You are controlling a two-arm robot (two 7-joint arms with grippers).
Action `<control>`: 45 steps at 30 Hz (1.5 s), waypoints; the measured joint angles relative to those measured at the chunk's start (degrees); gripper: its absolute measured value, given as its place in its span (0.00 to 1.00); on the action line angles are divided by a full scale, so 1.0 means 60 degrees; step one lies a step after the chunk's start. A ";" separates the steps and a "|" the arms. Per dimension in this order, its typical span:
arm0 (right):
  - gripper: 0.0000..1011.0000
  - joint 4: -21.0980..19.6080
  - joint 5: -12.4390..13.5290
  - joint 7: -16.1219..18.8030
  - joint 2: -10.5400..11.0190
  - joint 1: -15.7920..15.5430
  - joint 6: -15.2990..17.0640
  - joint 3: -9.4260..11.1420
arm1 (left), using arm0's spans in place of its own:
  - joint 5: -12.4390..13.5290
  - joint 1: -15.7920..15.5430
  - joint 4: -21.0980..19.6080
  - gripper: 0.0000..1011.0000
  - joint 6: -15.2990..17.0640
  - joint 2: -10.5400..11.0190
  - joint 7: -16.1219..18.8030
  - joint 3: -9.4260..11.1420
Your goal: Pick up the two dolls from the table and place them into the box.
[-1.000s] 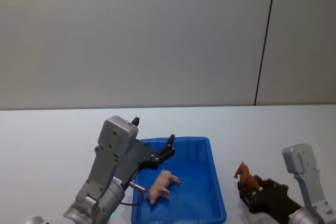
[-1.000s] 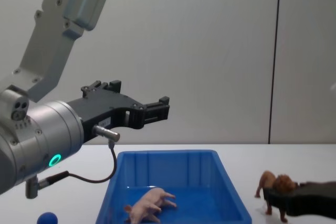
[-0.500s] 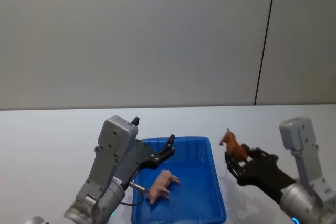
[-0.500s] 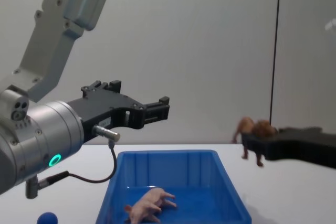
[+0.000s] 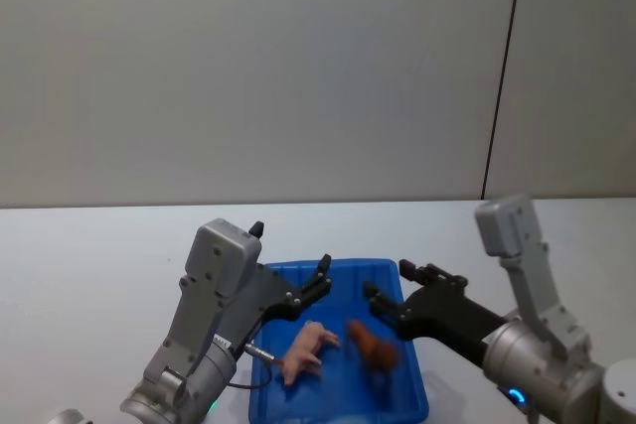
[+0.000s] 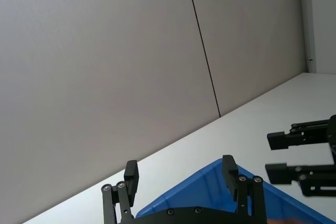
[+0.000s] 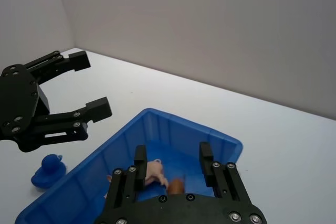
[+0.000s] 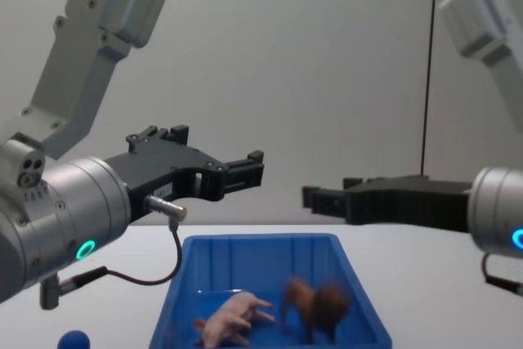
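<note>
— So where are the two dolls?

— Both are inside the box [image 5: 348, 265], a bright blue plastic bin with sloping walls and a rim, sitting on the white worktop [image 5: 89, 255]. The pig [image 5: 306, 349] lies on its side on the bin's floor, left of the middle. It is pale pink, and its legs stick out toward the right wall.

— And the other one?

— The brown doll [image 5: 373, 350] is just to the pig's right, close beside it; I can't tell whether they touch. It is a rusty brown four-legged animal, bulkier and shaggier at one end in the chest view. It shows blurred, so I can't tell whether its feet rest on the bin's floor.

— Is either tool holding anything?

— No. The right tool [image 5: 386, 279] reaches in from the right, above the bin's right wall and over the brown doll. Its two black fingers are spread apart with nothing between them. The left tool [image 6: 180, 169] hangs above the bin's far left corner, fingers likewise wide apart and empty, pointing across at the right one.

— Anything else on the worktop?

— A small blue duck toy [image 7: 47, 170], outside the bin beside its left wall, apart from both dolls.
</note>
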 joint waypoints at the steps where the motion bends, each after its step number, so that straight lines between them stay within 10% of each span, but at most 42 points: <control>1: 0.58 0.0052 -0.0010 0.0062 -0.0028 0.0039 0.0051 -0.0017 | 0.0000 0.0000 0.0000 0.99 0.0000 0.0000 0.0000 0.0000; 16: 0.99 0.0487 0.0091 0.0409 -0.0070 0.0318 0.0401 0.0010 | 0.0000 0.0000 -0.0001 0.99 0.0000 0.0000 0.0001 0.0000; 45: 0.99 -0.0461 0.1183 0.0470 0.1224 -0.0896 -0.0623 0.0765 | 0.0034 0.0162 -0.0175 0.99 0.0219 0.0135 0.0212 -0.0044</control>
